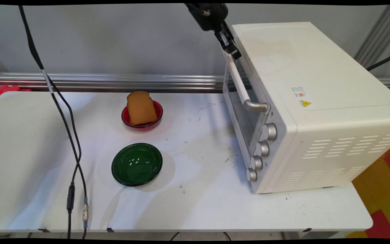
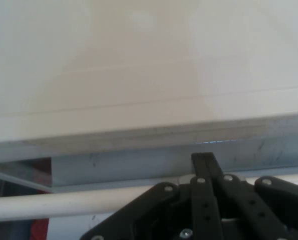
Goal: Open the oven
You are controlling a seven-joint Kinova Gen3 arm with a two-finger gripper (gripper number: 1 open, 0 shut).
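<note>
White tabletop runs out below me with a grey wall and an aluminium rail behind it, and I read it from the left. Two black cables (image 1: 67, 125) hang down over the table's (image 1: 198, 210) left part, their connectors dangling near the front edge. Next comes a red bowl (image 1: 142, 119) towards the back, with a slice of brown toast (image 1: 141, 107) standing on edge in it, leaning against the rim. Nearer the front, just in front of that bowl and apart from it, sits a green bowl (image 1: 136, 164) with nothing in it. Both bowls lie well to the left of me and far below.

Further right stands the cream toaster oven (image 1: 303, 112), its glass door (image 1: 244, 112) facing left towards the bowls, four knobs (image 1: 262, 149) in a row at the door's near end. My gripper (image 1: 231, 51) hangs at the oven's upper far corner, right at the far end of the door handle (image 1: 242, 86). That handle is the thing I am nearest to: a pale bar running along the top of the door, its long axis going from the far end beside me to the metal bracket near the knobs.

In my hand view the handle (image 2: 68, 202) crosses from left to right just ahead of my linkage, which hides its right part, and the oven's cream top fills everything above. Whether my jaws are open around the bar, closed on it, or only beside it, I cannot tell.
</note>
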